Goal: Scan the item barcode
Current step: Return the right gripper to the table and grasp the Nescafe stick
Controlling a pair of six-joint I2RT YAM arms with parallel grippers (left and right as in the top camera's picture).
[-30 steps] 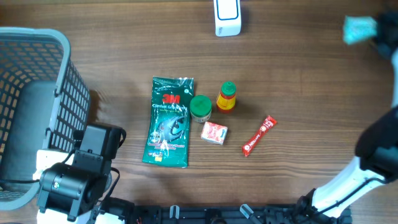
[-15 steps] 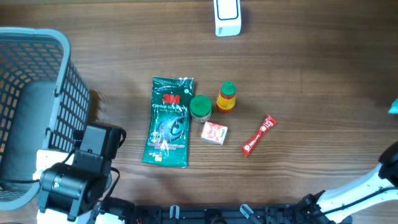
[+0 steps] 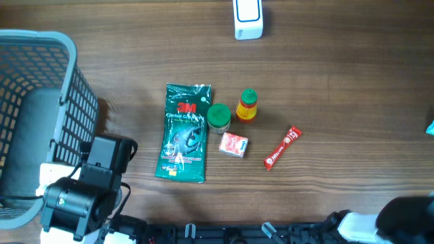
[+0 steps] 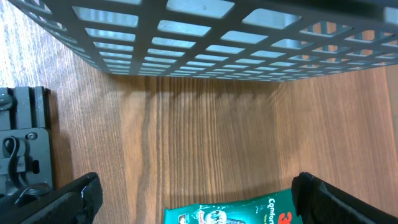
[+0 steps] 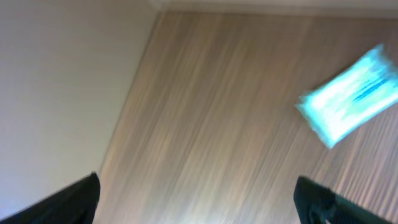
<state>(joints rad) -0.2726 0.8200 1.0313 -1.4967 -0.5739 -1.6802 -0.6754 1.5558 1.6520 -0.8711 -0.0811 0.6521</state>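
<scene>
blue packet (image 5: 351, 93) (blurred) on wooden table (image 5: 211, 137)

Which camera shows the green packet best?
The overhead view: the whole green packet lies flat, label up. The left wrist view catches only one long side; the right wrist view misses it.

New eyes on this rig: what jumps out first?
The green 3M packet lies mid-table, with a green-lidded jar, yellow bottle, small box and red sachet clustered beside it. A grey mesh basket fills the left edge; a white device sits at the far edge.
</scene>
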